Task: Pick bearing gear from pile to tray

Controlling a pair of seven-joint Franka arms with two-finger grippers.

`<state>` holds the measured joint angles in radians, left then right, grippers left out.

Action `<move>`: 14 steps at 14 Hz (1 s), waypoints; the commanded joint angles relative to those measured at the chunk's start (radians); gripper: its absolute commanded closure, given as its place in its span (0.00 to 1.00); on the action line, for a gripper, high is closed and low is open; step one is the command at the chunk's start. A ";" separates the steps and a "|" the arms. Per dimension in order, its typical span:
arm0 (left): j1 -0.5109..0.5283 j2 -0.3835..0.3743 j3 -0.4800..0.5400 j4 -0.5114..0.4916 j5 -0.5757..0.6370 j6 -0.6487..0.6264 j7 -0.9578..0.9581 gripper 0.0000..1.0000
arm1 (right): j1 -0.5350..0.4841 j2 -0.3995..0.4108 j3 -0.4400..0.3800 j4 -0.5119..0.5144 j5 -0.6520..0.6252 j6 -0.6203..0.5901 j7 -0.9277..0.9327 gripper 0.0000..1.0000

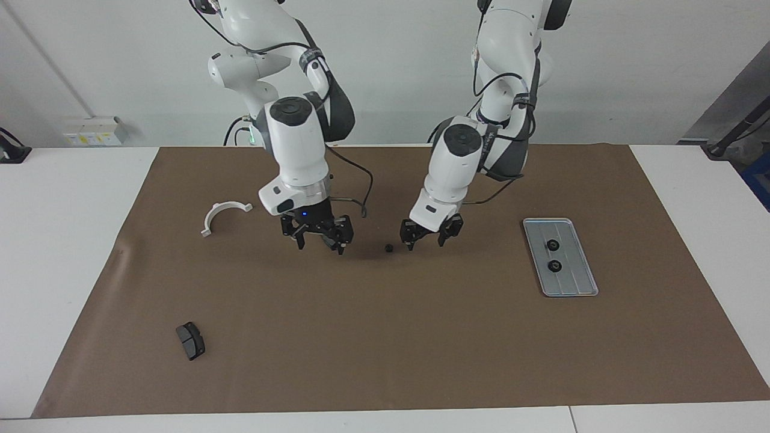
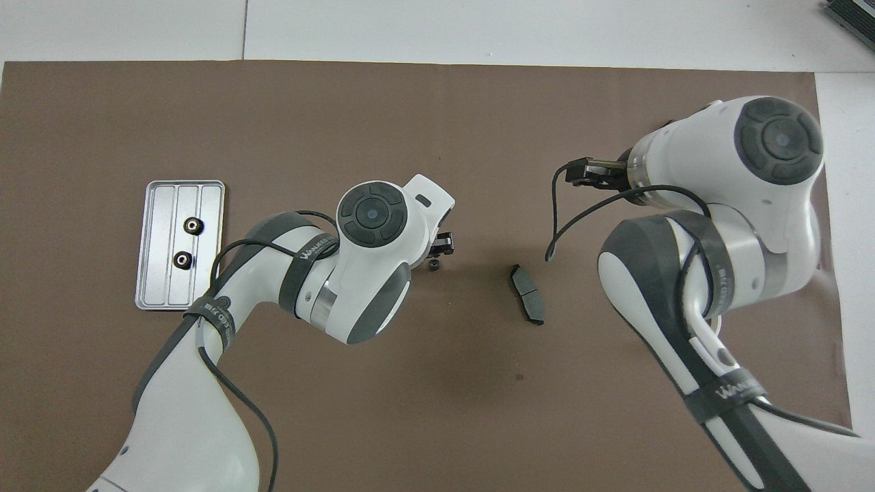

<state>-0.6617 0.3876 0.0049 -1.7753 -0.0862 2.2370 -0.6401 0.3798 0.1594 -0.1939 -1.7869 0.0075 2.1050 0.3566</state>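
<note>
I read little here. A dark strap on the left arm (image 2: pixel 311 254) carries pale lettering, something like "WANJEED", beside its wrist. A strap on the right arm (image 2: pixel 735 393) bears the same word. A third strap, lower on the left arm, has lettering I cannot make out.

- One flat rectangular silver-grey metal tray (image 1: pixel 586 287) with a low rim and lengthwise grooves.
- Three small black round gear pieces: two on the tray (image 1: pixel 551 245) (image 1: pixel 554 266), one loose on the mat (image 1: pixel 389 247).
- Two dark grey brake-pad-shaped pieces (image 2: pixel 527 294) (image 1: pixel 190 340).
- One white plastic half-ring (image 1: pixel 224 214).
- One brown mat (image 1: pixel 385 361) covering the table.
- Two white robot arms, each with one black two-finger gripper: left gripper (image 1: pixel 426 239), right gripper (image 1: pixel 319 243).
</note>
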 commanded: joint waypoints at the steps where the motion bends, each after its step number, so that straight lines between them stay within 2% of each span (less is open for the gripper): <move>1: -0.045 0.042 0.020 0.022 0.000 0.035 -0.012 0.32 | -0.079 -0.078 0.014 -0.039 0.002 -0.115 -0.121 0.00; 4: -0.050 0.045 0.018 0.016 0.002 0.058 -0.010 0.40 | -0.153 -0.132 0.014 -0.057 0.000 -0.230 -0.209 0.00; 6: -0.050 0.056 0.018 0.004 0.016 0.087 -0.010 0.42 | -0.196 -0.179 0.013 -0.058 -0.012 -0.293 -0.270 0.00; 8: -0.050 0.057 0.018 -0.010 0.017 0.113 -0.007 0.42 | -0.238 -0.204 0.014 -0.049 -0.015 -0.304 -0.312 0.00; 10: -0.052 0.056 0.017 -0.032 0.017 0.144 -0.007 0.42 | -0.310 -0.222 0.059 -0.032 -0.014 -0.319 -0.314 0.00; 12: -0.061 0.056 0.017 -0.044 0.017 0.151 -0.006 0.42 | -0.383 -0.227 0.128 0.047 -0.014 -0.393 -0.314 0.00; 14: -0.067 0.054 0.017 -0.053 0.017 0.154 -0.006 0.44 | -0.384 -0.221 0.137 0.138 -0.017 -0.491 -0.306 0.00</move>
<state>-0.7057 0.4500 0.0058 -1.8017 -0.0826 2.3630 -0.6415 0.0184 -0.0667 -0.0866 -1.7334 0.0064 1.7004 0.0576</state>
